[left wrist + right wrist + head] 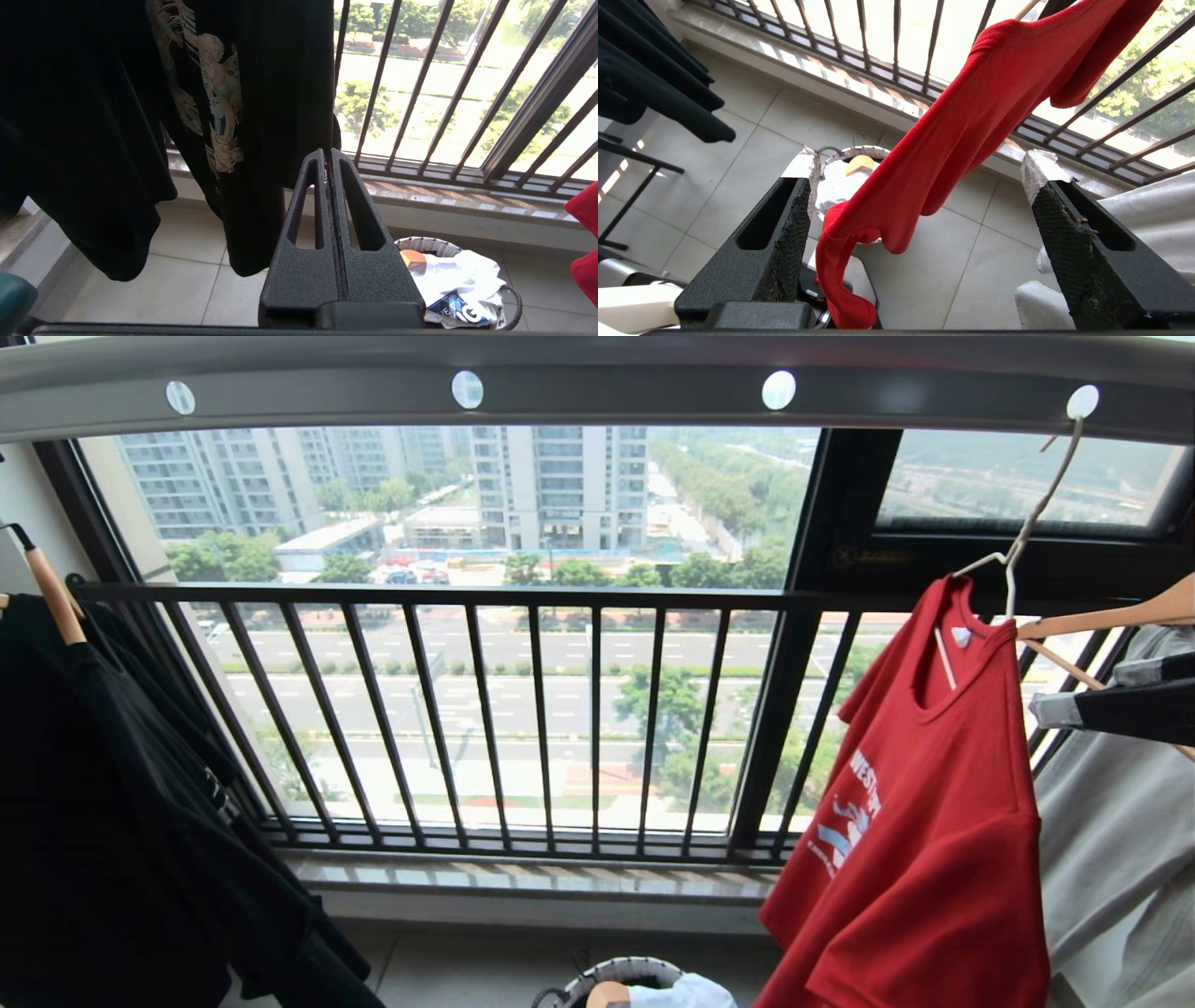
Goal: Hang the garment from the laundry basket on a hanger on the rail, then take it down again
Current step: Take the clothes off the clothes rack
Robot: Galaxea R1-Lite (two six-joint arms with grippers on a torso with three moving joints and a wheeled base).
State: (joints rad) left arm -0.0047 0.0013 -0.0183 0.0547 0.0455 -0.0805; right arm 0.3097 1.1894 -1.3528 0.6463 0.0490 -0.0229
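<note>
Red tee [934,840] with white and light-blue chest print, whitish wire hanger [1013,555], grey rail [597,392] dotted with white circles. Black tee [224,93] has a pale peachy cherub graphic. Basket [423,243] rim's woven white and black.

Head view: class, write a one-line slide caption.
Red T-shirt hangs on a wire hanger hooked into the grey rail, beside a grey garment.

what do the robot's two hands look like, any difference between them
Both are matte black, textured plastic with two wedge-shaped fingers, each with a long slot cut through it. The left hand has plain black fingertips. The right hand has whitish tape wrapped round its fingertips and rough, worn dark padding on the inner faces. No cables show.
</note>
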